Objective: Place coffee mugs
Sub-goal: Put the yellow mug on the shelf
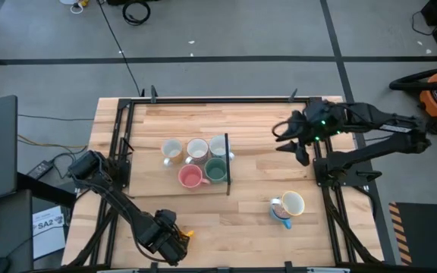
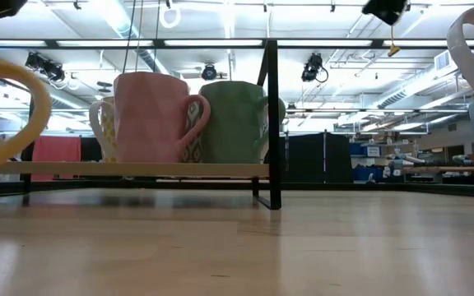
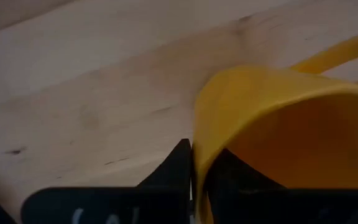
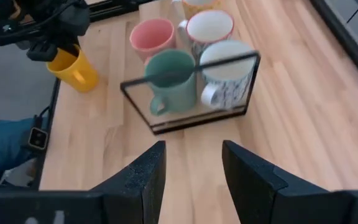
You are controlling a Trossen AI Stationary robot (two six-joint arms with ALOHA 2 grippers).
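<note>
Several coffee mugs stand on a low black-framed wooden rack (image 1: pixel 227 163) mid-table: cream (image 1: pixel 171 149), white (image 1: pixel 196 149), patterned white (image 1: pixel 220 145), pink (image 1: pixel 190 177) and green (image 1: pixel 215 170). At the near left corner, my left gripper (image 1: pixel 177 241) points down, shut on a yellow-orange mug (image 4: pixel 73 68). My right gripper (image 4: pixel 191 168) hangs open and holding nothing, high over the table's right side (image 1: pixel 290 136). A cream mug (image 1: pixel 292 203) and a blue mug (image 1: pixel 281 215) sit at the near right. My left gripper (image 3: pixel 197 158) pinches the yellow-orange mug's wall at the rim (image 3: pixel 199 134), one finger (image 3: pixel 176 165) outside and the other (image 3: pixel 232 168) inside the cup. The fingers come from above, pointing down. The mug stands about upright with its bottom (image 4: pixel 87 82) at the tabletop.
Black rails (image 1: pixel 120 144) run along the table's left and right sides. Bare wood lies between the rack and the near edge (image 1: pixel 226 227). In the low view the pink mug (image 2: pixel 151 115) and the green mug (image 2: pixel 233 119) front the rack's shelf board (image 2: pixel 138 168).
</note>
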